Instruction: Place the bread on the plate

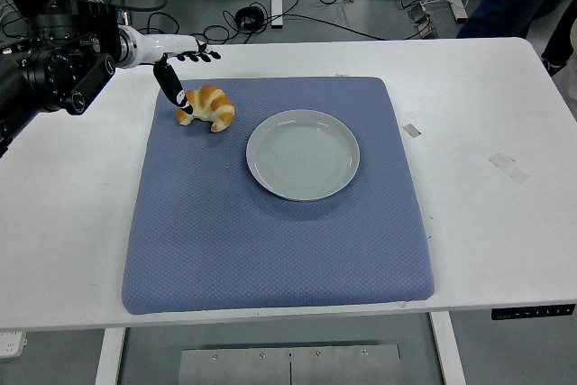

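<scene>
One arm in head view. Left hand (176, 60) at blue mat's (270, 241) far-left corner, fingers (200, 56) spread and empty, thumb tip at bread's (207, 106) left end. Bread lies on mat, just left of empty plate (303, 154). White bench (487, 187) beneath.

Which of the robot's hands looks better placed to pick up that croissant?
The left hand: it hovers open right by the croissant, thumb pointing down beside it. No right hand is in view.
</scene>
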Robot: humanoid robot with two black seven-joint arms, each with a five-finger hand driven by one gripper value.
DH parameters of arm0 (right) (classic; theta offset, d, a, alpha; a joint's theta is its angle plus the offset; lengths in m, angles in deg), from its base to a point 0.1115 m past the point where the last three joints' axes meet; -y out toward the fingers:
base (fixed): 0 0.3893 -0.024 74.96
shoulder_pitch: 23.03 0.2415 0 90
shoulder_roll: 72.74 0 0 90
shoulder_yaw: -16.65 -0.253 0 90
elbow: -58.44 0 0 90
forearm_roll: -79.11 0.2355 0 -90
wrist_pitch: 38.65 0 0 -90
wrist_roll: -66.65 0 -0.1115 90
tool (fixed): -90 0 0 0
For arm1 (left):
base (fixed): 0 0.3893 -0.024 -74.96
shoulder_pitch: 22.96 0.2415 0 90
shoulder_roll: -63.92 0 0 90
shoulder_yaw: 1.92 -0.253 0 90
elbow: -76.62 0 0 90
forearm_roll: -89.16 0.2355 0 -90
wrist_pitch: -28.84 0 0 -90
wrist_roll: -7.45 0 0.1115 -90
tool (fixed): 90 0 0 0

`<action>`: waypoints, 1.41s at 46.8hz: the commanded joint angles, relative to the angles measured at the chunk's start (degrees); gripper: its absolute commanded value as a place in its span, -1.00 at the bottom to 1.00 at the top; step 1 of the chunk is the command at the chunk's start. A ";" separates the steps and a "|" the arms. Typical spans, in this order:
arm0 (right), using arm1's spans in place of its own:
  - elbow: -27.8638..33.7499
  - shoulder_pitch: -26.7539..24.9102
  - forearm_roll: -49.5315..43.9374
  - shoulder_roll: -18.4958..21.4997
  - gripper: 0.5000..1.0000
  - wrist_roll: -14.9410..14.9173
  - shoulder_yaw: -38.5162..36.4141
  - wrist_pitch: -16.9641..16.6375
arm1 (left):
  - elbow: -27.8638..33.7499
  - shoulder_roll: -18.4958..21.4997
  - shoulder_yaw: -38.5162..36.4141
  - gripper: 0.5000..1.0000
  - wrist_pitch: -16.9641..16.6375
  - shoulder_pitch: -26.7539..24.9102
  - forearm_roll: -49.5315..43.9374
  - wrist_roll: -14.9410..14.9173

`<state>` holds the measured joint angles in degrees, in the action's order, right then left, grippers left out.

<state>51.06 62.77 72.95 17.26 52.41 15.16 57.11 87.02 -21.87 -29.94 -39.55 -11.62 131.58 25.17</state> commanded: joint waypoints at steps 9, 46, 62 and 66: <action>0.00 -0.01 0.00 0.00 1.00 0.00 0.00 -0.04 | 0.05 -0.09 0.25 0.88 -1.83 2.02 -0.76 0.21; 0.00 -0.01 0.00 0.00 1.00 0.00 0.00 -0.04 | 0.05 -1.31 0.25 0.83 -7.80 5.45 -0.76 0.38; 0.00 -0.01 0.00 0.00 1.00 0.00 0.00 -0.04 | -0.03 -1.93 -0.01 0.22 -12.55 6.95 -0.06 0.47; 0.00 -0.01 0.00 0.00 1.00 0.00 0.00 -0.04 | -0.12 -1.84 -0.01 0.04 -13.86 7.03 -0.06 0.56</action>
<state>51.06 62.76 72.95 17.26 52.41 15.16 57.11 86.94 -23.80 -29.95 -52.37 -4.62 131.52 25.72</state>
